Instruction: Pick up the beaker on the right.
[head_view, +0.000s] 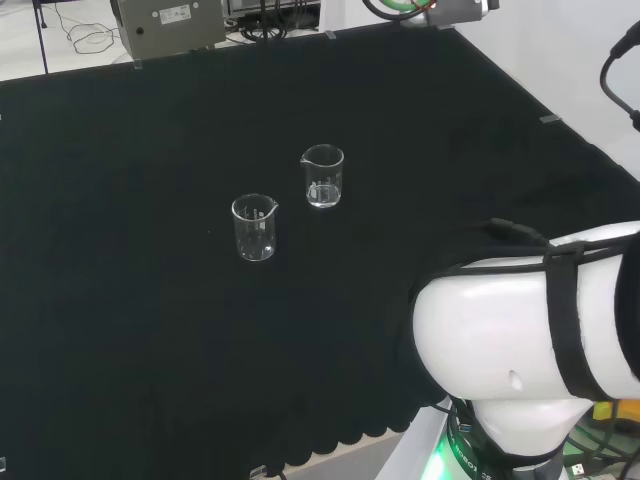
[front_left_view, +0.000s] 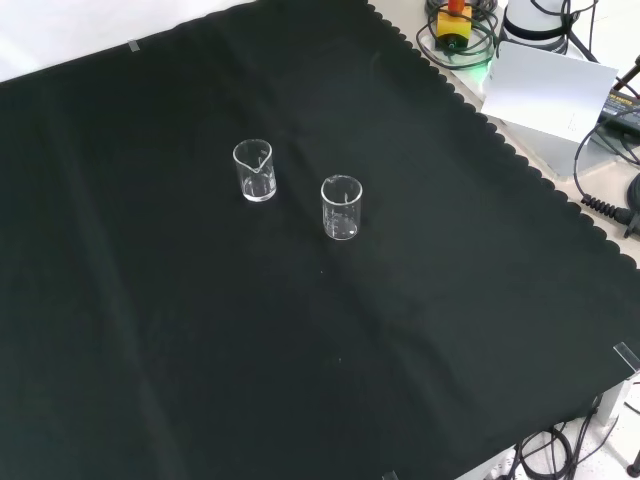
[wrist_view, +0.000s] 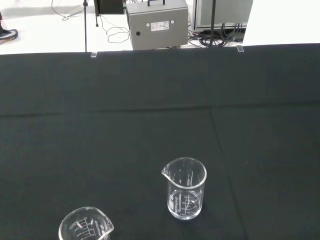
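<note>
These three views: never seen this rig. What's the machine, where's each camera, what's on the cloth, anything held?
It is one white robot arm at a bench covered with black cloth.

The head view looks from behind and above the arm's base; the big white rounded shape at its lower right is the arm's own link. The front view looks down on the cloth from the opposite side. The wrist view comes from a camera at the arm's wrist, so things look close and large.

Two clear glass beakers stand upright and apart on the cloth, both apparently empty. In the head view one is on the right and one on the left. Neither is being touched or held.

Beyond the cloth's far edge sits a grey equipment box.
</note>
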